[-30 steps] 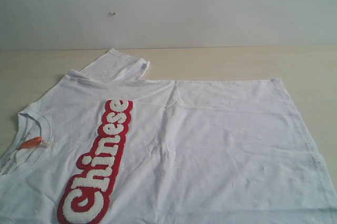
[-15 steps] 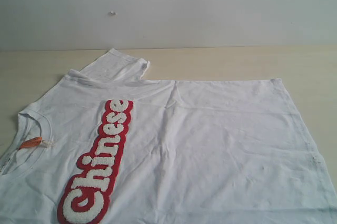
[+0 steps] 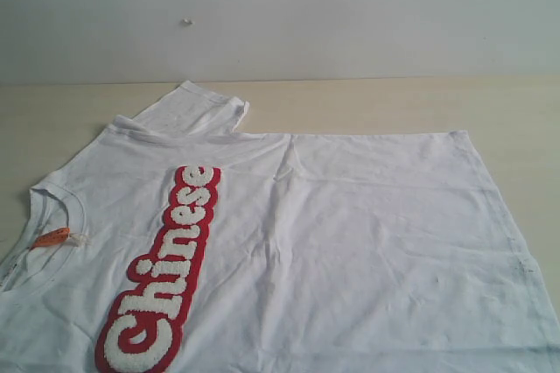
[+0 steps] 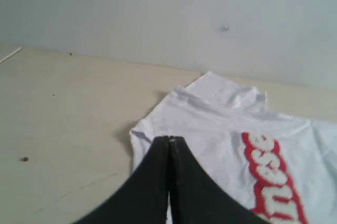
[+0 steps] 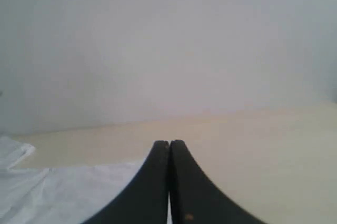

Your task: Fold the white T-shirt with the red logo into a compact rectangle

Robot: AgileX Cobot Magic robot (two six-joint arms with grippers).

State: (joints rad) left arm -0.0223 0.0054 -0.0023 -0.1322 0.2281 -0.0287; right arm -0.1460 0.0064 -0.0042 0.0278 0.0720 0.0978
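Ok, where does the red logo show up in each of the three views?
Exterior view: the red logo runs across the lower left, on the white T-shirt.
Left wrist view: part of the logo shows beside the left gripper, cut off at the frame's edge.
Right wrist view: not in it; only plain shirt fabric.
Shared landmark: the bunched sleeve beyond the logo's far end.

Left hand [image 4: 169, 139] and right hand [image 5: 169, 142] both have fingers pressed together.
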